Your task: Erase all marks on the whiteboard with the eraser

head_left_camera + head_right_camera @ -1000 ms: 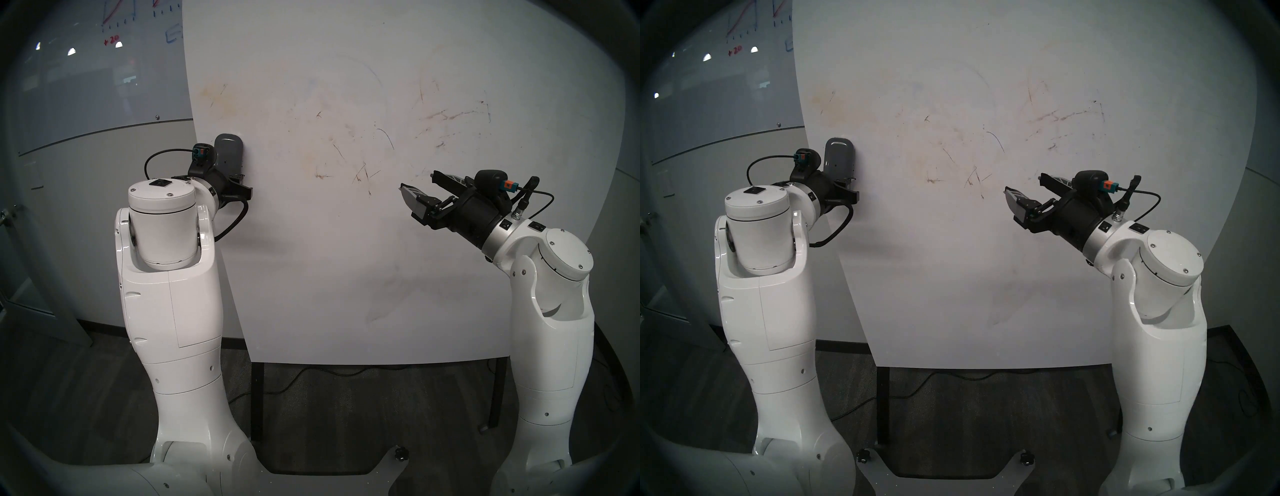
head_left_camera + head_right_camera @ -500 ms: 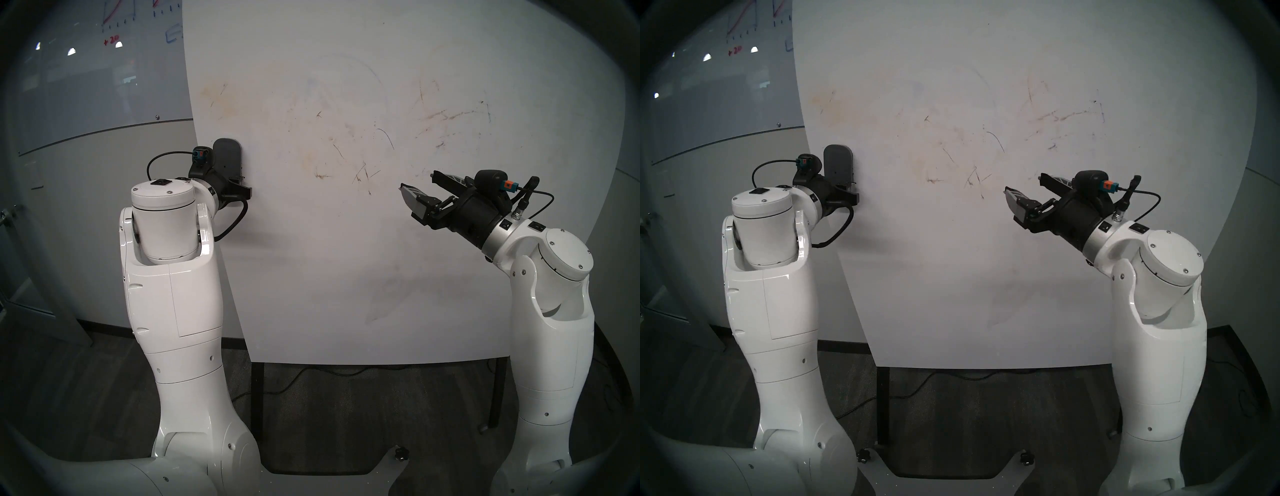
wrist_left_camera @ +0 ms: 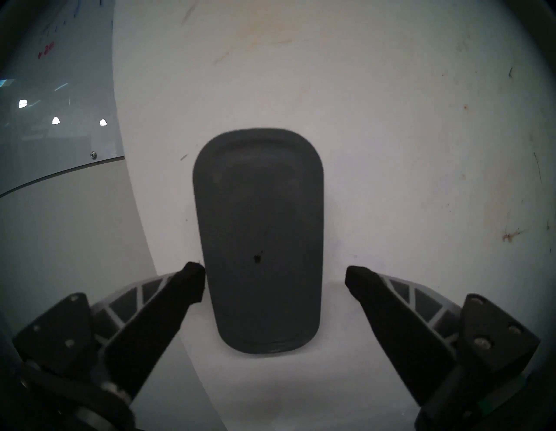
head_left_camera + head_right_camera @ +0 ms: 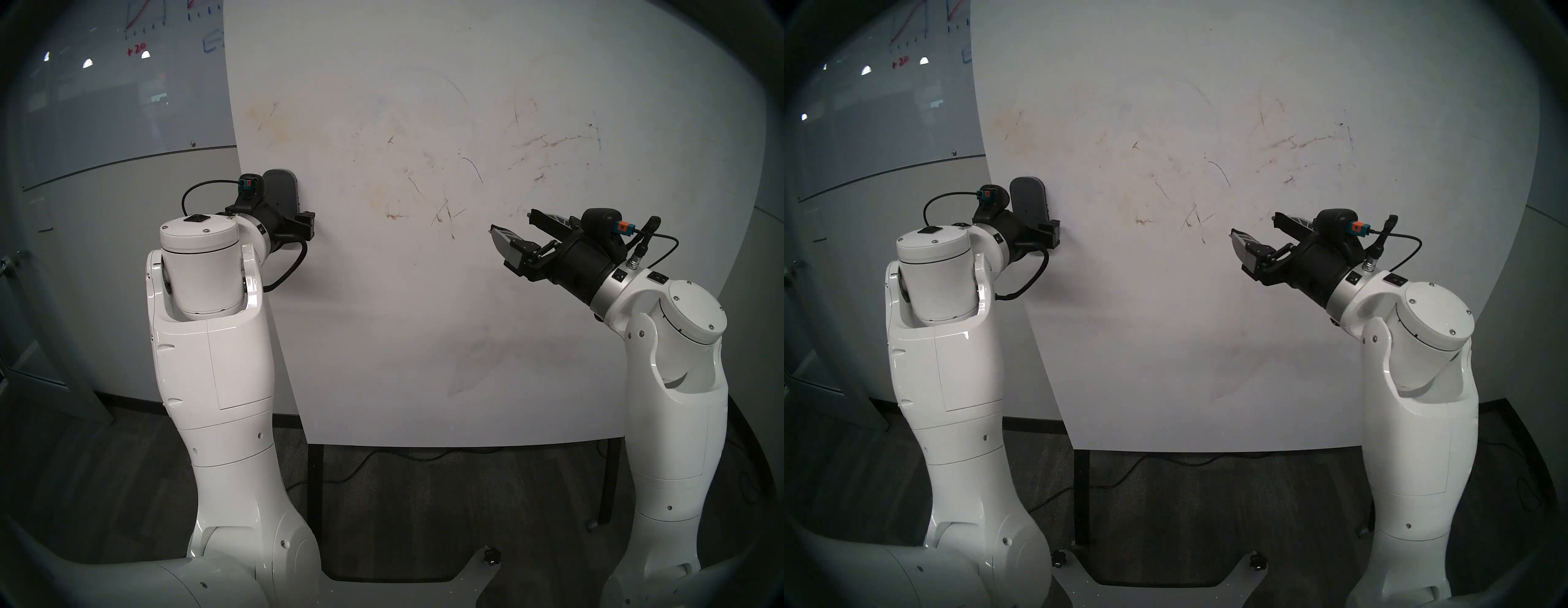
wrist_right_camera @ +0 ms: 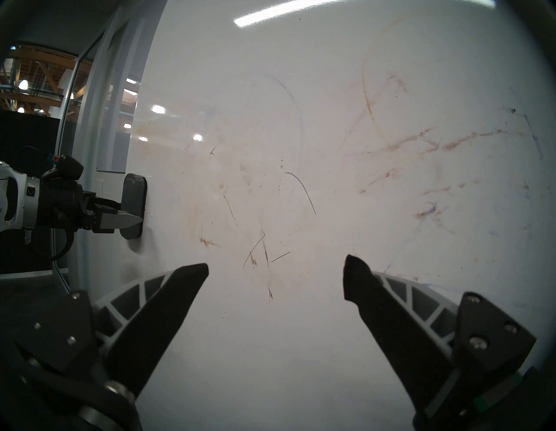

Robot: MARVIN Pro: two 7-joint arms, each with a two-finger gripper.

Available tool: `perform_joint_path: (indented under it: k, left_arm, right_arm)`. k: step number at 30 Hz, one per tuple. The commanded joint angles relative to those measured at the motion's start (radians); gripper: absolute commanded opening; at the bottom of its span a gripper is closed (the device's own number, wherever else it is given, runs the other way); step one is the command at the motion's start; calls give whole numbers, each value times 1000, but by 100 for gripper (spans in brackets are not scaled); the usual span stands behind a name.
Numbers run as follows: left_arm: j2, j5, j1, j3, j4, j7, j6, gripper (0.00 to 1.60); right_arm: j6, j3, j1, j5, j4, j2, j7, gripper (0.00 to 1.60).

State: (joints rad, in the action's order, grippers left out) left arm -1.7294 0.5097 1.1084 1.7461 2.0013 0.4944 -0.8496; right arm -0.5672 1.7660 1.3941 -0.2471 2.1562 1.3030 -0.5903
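Note:
The dark grey eraser (image 3: 258,240) stands upright, flat against the whiteboard (image 4: 382,318) near its left edge, and stays there with no grip on it. My left gripper (image 3: 275,274) is open around its lower half. One fingertip (image 3: 195,271) is at the eraser's side and the other stands clear. From the head the eraser (image 4: 282,191) shows just above the left gripper (image 4: 303,223). Dark scratchy marks (image 4: 441,212) and brownish smudges (image 4: 551,142) spread over the board's middle and right. My right gripper (image 4: 511,223) hangs open and empty in front of the board's right part.
A glossy glass board (image 4: 127,85) with red and blue drawings hangs on the wall behind, to the left. The whiteboard's left edge (image 4: 254,191) lies close beside the eraser. Black legs (image 4: 316,488) and a cable (image 4: 382,458) are on the floor below.
My left gripper has opened and let go of the eraser, which stays on the board. Before that the eraser slid slightly down. The right arm has not moved.

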Motion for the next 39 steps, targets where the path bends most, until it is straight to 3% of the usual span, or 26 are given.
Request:
perform_joint_path:
  k: [1, 10, 24, 32, 39]
  left_arm:
    - [-3, 5, 13, -19, 87, 1, 4, 160]
    - [28, -22, 108, -60, 230, 101, -10, 160]
    - [80, -138, 283, -19, 420, 257, -45, 160]
    - [99, -286, 370, 47, 442, 308, 11, 160]
    - [103, -387, 420, 74, 442, 280, 81, 160]
  right_arm:
    - [6, -2, -9, 1, 13, -2, -2, 160]
    - [5, -2, -9, 0, 13, -2, -2, 160]
    - [5, -2, -9, 1, 13, -2, -2, 160]
    - [6, -2, -9, 1, 13, -2, -2, 160]
    - [6, -2, -9, 1, 13, -2, -2, 160]
